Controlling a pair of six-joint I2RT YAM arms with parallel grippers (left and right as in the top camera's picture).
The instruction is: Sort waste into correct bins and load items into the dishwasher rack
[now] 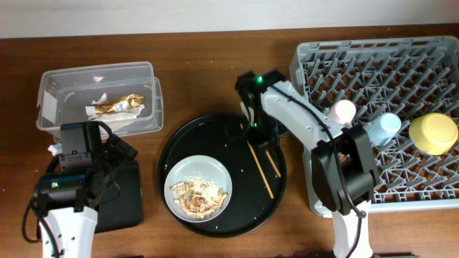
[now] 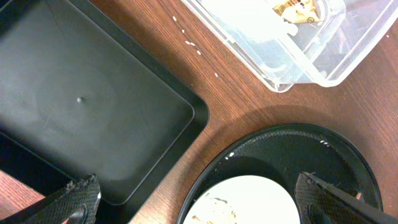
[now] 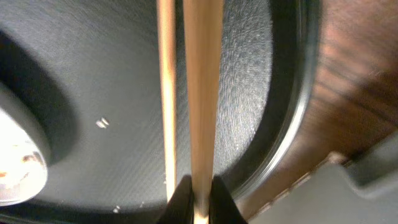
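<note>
Far-left corner of the tabletop, the clear tub [image 1: 97, 69] holds the gold foil wrapper [image 1: 118, 104]. At the near-left edge, the left gripper [image 2: 196, 186] hovers with jaws spread wide and empty between the shallow black tray [image 2: 93, 106] and the round black tray [image 1: 215, 140]. On the round tray's near-left side sits the grey plate [image 1: 204, 163], with food scraps [image 1: 197, 197] and rice on it. At that tray's right rim, the right gripper [image 3: 200, 193] is pinched tight on a chopstick [image 1: 264, 166]; one stick is clearly caught, the other lies just beside, so I can't call both. By the right edge, the dishwasher rack [image 1: 430, 193] carries the pink cup [image 1: 343, 111], blue cup [image 1: 386, 125] and yellow bowl [image 1: 434, 133]. The step looks like loading one chopstick: next, a level lift and a carry right into the rack.
</note>
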